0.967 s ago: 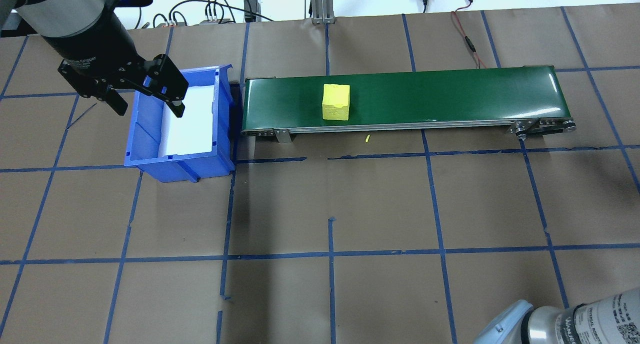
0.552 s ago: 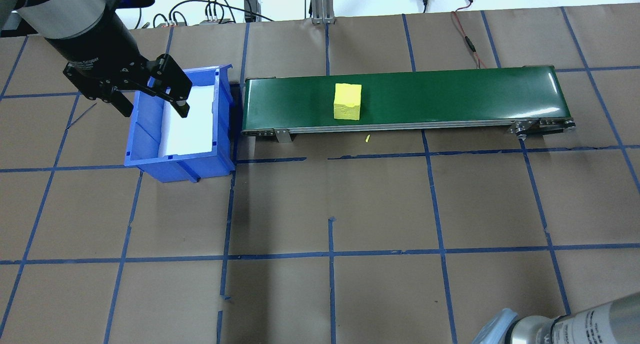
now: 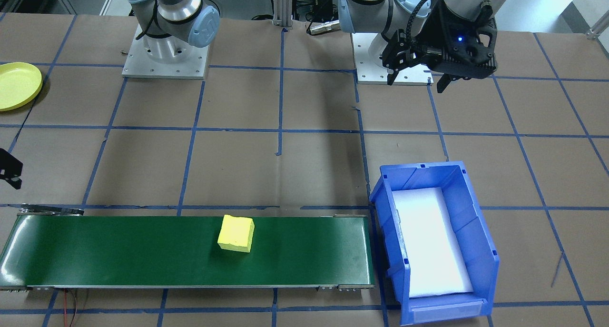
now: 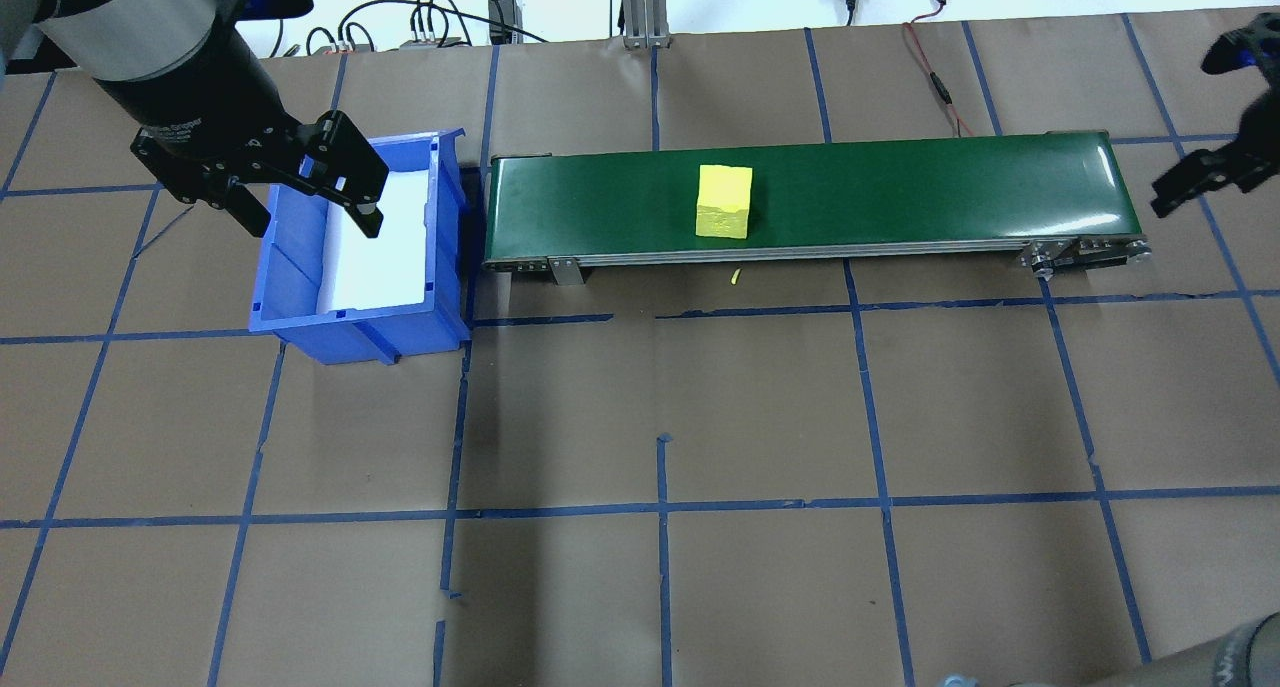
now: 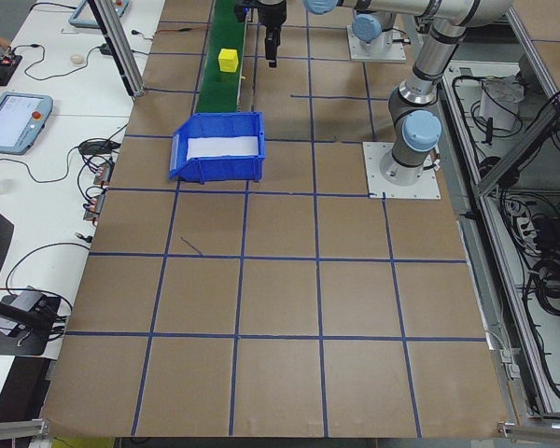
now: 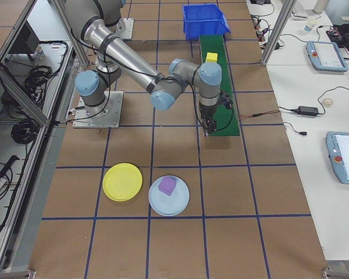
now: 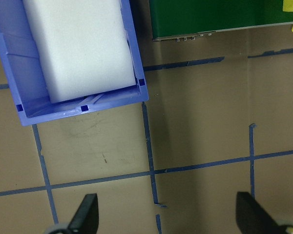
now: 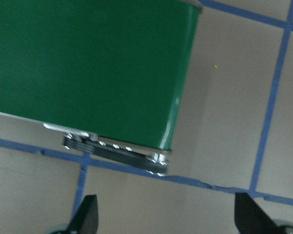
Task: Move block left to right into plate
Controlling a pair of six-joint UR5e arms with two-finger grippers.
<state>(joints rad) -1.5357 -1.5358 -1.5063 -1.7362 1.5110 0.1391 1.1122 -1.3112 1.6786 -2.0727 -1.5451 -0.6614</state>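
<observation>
The block [image 4: 724, 201] is a yellow cube lying on the green conveyor belt [image 4: 900, 182], a little left of the belt's middle in the overhead view; it also shows as the block [image 3: 236, 233] in the front-facing view. The yellow plate [image 6: 123, 181] lies on the table on the robot's right side, far from the belt, and appears as the plate [image 3: 16, 85] at the front-facing view's left edge. My left gripper [image 4: 310, 219] hangs open and empty over bare table, clear of the blue bin. My right gripper [image 8: 167, 217] is open and empty beside the belt's right end.
A blue bin [image 4: 300, 312] with a white foam liner stands against the belt's left end. A pale blue plate [image 6: 177, 203] carrying a purple block [image 6: 166, 185] lies next to the yellow plate. Cables run along the table's far edge.
The block has ridden rightward along the belt. My right gripper has come into view at the belt's right end, and the right arm still shows in the bottom corner. The left gripper has barely shifted.
</observation>
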